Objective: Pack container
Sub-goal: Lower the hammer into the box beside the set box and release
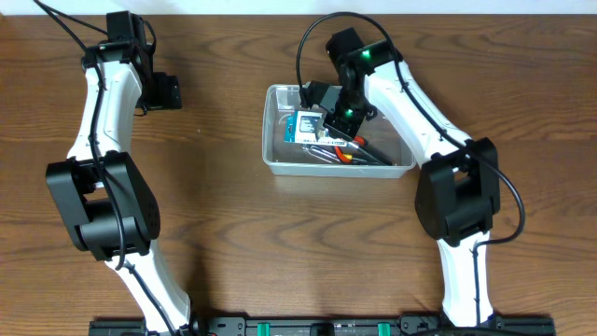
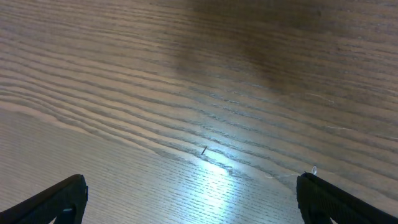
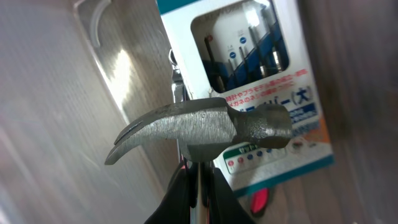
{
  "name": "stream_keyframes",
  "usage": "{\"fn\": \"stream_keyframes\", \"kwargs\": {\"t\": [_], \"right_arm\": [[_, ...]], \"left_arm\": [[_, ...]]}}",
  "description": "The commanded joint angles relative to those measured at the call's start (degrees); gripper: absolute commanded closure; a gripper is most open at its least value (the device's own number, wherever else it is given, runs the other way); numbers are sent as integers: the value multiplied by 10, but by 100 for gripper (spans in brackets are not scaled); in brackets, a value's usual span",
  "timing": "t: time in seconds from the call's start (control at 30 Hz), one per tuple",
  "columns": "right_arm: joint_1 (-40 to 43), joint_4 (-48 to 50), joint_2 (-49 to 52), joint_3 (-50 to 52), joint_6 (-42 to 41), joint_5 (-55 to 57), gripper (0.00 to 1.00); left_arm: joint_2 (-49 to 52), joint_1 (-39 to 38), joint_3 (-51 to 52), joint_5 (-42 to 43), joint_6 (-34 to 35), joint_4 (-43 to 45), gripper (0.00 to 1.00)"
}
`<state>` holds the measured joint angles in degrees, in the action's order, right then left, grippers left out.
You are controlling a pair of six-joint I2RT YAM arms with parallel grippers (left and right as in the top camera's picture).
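From above I see the container point(image 1: 272, 157), a clear tub, sitting on the wooden surface point(image 1: 233, 233) a little right of the middle of the frame, in its upper half. The right arm reaches into it from the lower right. On the right wrist camera the right pincer point(image 3: 199, 186) is pressed together on the neck of a hammer point(image 3: 199, 130), just below its steel head. The head lies across the middle of that frame, with its claw curving toward the left edge. Behind the hammer, toward the upper right of that view, is a blue-and-white box point(image 3: 267, 81) with a clear window showing some small bits. I cannot tell whether the hammer is touching it. A rounded corner of the tub shows in the upper left of that view. In the overhead view the box lies in the left half of the tub, and a few hand tools point(image 1: 347, 154) with red and dark handles lie along the tub's lower side. The left pincer point(image 1: 166, 91) is well apart from all this, in the upper left of the overhead frame. Its wrist camera shows it spread wide over bare wood, one finger point(image 2: 68, 193) in each bottom corner and nothing between them.
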<state>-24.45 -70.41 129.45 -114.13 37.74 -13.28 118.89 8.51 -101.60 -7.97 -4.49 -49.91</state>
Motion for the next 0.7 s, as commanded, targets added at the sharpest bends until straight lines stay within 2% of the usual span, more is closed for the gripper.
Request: {"fn": "stream_keyframes", "kwargs": {"t": [0.0,0.13,0.3,0.47,0.53,0.57,0.67], "right_arm": [[5,3,11,4,7,-5,99],[5,5,11,4,7,-5,89],[5,5,11,4,7,-5,83],[5,8,11,4,7,-5,73],[5,11,11,3,4,-5,59],[5,13,11,2,-1,-5,48],[5,17,11,-19,-31,-5,25]], "left_arm": [[10,0,2,-9,1,-2,2],[10,0,2,-9,1,-2,2],[10,0,2,-9,1,-2,2],[10,0,2,-9,1,-2,2],[10,0,2,-9,1,-2,2],[10,0,2,-9,1,-2,2],[10,0,2,-9,1,-2,2]]}}
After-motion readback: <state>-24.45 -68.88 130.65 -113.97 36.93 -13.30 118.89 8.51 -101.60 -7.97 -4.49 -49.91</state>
